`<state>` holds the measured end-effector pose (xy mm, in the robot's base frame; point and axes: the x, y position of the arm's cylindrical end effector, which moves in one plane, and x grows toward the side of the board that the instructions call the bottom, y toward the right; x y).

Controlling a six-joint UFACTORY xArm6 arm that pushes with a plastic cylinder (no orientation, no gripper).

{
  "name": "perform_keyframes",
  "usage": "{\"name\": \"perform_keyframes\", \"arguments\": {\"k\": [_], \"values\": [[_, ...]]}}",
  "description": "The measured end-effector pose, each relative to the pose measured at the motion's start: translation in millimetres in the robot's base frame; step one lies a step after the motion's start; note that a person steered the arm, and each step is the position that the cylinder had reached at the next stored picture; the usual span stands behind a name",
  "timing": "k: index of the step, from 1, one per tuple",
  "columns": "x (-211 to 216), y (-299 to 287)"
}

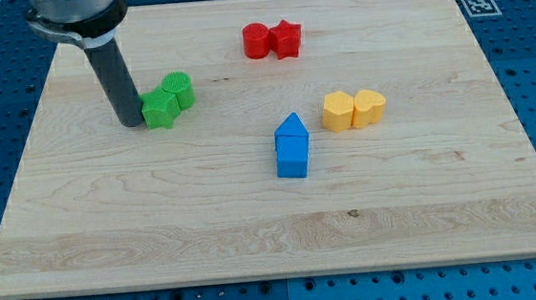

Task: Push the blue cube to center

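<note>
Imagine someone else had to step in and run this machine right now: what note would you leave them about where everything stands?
Tip: my tip rests on the board at the view's left, right beside the green blocks, apparently touching the nearer one. It is far from the blue pair.
Job's things: the blue cube sits a little below the middle of the board, touching a blue pointed block just above it.
Others: red pair near the top, yellow pair at the right.
Done: cube is already close to centre.
Left: bring the tip over and probably nudge the cube slightly up, if needed.
</note>
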<state>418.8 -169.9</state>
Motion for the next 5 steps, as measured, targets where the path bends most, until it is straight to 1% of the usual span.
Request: {"name": "perform_keyframes", "arguments": {"k": [1,2,4,5], "values": [[0,0],[21,0],[87,10],[111,50]]}}
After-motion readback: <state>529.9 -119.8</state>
